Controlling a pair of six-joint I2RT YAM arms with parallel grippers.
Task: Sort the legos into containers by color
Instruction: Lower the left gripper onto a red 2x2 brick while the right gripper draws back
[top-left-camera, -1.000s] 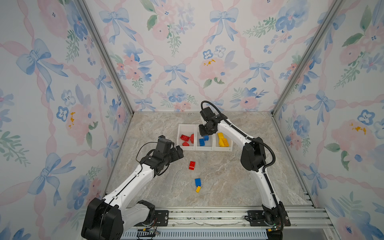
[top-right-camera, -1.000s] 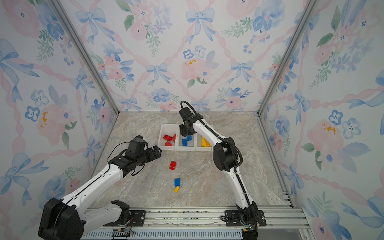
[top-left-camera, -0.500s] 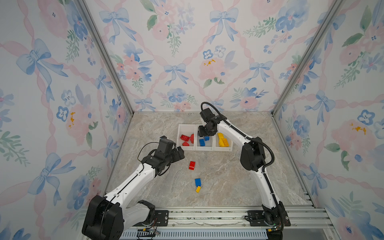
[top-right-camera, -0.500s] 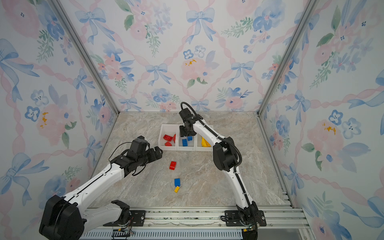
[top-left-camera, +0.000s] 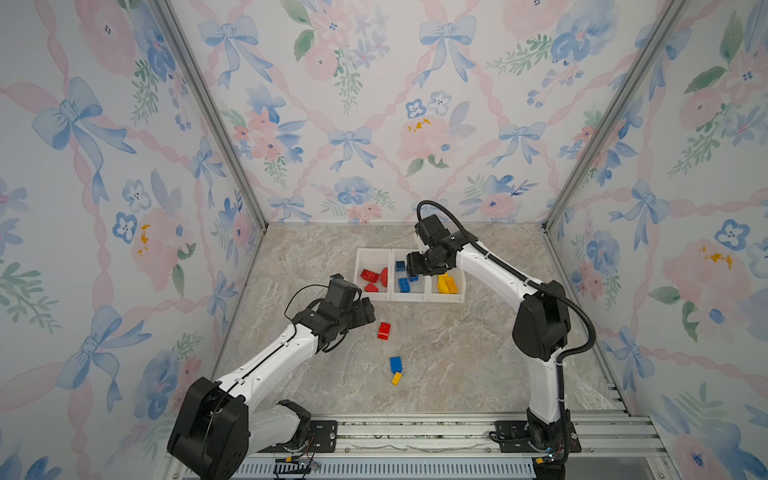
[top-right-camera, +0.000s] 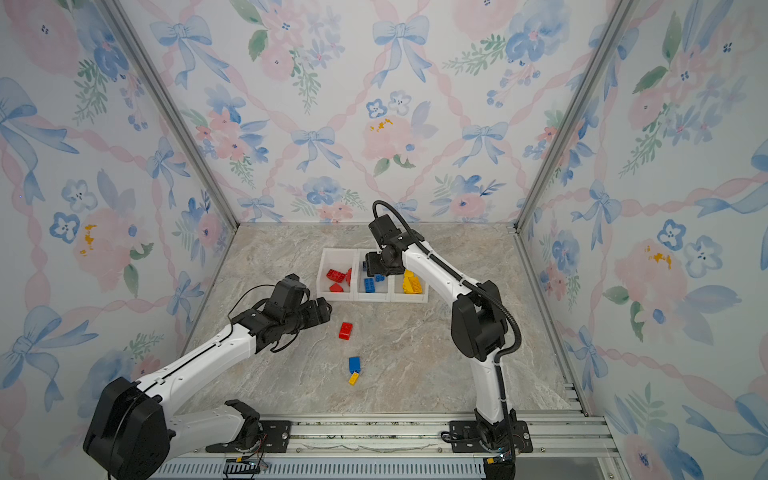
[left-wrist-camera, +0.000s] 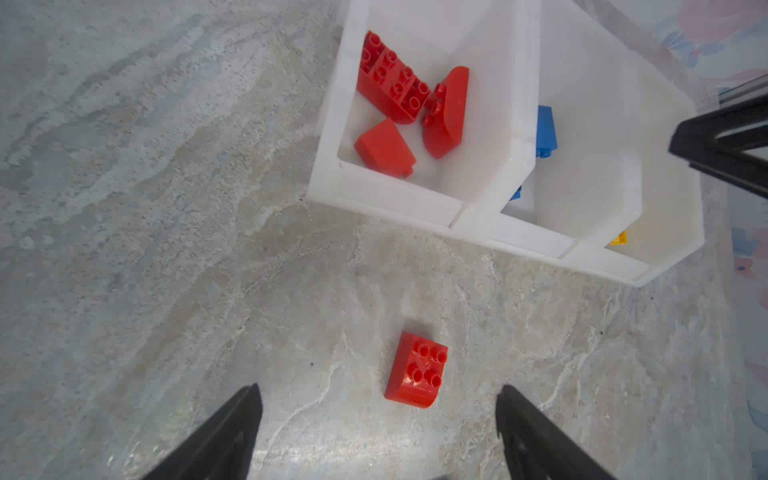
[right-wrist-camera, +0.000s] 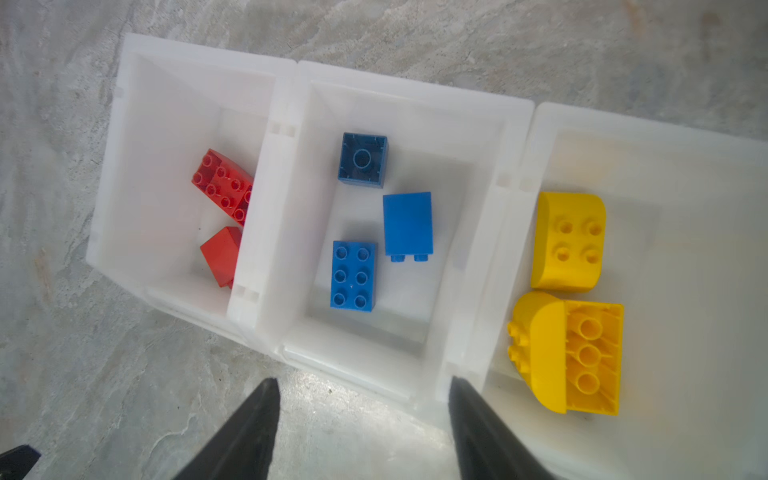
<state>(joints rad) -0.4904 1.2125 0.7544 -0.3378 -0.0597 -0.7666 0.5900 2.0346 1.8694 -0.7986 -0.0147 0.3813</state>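
Three joined white containers (top-left-camera: 407, 297) (top-right-camera: 372, 298) stand in a row at the back. The left one holds red legos (left-wrist-camera: 392, 79), the middle one blue legos (right-wrist-camera: 353, 275), the right one yellow legos (right-wrist-camera: 569, 241). On the table lie a loose red lego (top-left-camera: 384, 331) (left-wrist-camera: 417, 370), a blue lego (top-left-camera: 395, 363) and a small yellow lego (top-left-camera: 396, 377). My left gripper (top-left-camera: 368, 311) (left-wrist-camera: 378, 388) is open and empty, low, with the red lego just ahead between its fingers. My right gripper (top-left-camera: 411, 270) (right-wrist-camera: 363, 380) hangs open and empty over the middle container.
Flowered walls with metal corner posts close in the marble table on three sides. A metal rail (top-left-camera: 415, 432) with both arm bases runs along the front edge. Bare marble lies left of the containers and right of the loose legos.
My right gripper's jaws have spread apart above the middle container. My left gripper has slid right, closer to the loose red lego.
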